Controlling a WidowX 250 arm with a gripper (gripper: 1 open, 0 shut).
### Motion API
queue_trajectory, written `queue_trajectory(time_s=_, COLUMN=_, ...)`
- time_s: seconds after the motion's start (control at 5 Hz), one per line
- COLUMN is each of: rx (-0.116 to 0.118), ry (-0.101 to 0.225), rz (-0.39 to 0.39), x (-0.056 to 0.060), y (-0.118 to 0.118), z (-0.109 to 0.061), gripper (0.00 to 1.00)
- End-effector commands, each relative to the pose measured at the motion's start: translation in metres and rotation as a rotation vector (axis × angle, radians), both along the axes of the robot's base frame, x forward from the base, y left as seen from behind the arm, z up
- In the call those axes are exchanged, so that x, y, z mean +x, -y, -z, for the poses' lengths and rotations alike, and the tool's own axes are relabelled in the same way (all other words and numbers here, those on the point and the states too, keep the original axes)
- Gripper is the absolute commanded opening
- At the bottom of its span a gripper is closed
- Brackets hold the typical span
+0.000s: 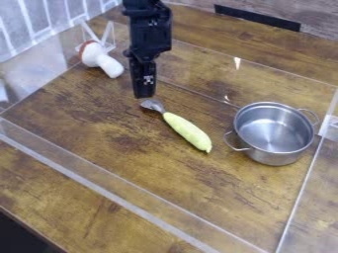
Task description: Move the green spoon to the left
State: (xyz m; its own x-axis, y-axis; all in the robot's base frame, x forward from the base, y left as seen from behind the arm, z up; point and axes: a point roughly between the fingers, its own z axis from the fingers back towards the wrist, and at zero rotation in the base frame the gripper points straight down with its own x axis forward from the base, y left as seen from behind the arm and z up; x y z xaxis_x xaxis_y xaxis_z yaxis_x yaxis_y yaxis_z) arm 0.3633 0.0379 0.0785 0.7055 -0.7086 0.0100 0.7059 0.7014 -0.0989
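We had the black gripper (144,92) low above the wooden tabletop (93,158), near the silver bowl end of the green spoon (187,131); we could not tell whether its jaws were released or clenched. The spoon lay between the gripper and the steel two-handled pot (274,134), its yellow-green handle slanting toward us. A white toy mushroom (101,59) lay beyond it.

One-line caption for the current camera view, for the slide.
End effector hovering by the metal bowl of the green spoon, steel pot to the spoon's right in the image.
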Motion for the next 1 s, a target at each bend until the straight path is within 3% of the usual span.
queue_trajectory(time_s=0.0, rx=0.002, ry=0.100, rz=-0.011, x=0.003, y=-0.007, z=-0.030, gripper=0.00)
queue_trajectory(time_s=0.2, rx=-0.011, ry=0.099, rz=-0.006, x=0.004, y=-0.007, z=-0.023, gripper=1.00)
queue_trajectory(time_s=0.4, rx=-0.021, ry=0.100, rz=-0.003, x=0.005, y=-0.007, z=-0.020, gripper=0.00)
queue_trajectory(time_s=0.6, rx=-0.029, ry=0.101, rz=-0.002, x=0.006, y=-0.007, z=-0.018, gripper=0.00)
queue_trajectory(time_s=0.8, rx=-0.047, ry=0.096, rz=0.006, x=0.008, y=-0.006, z=-0.007, gripper=1.00)
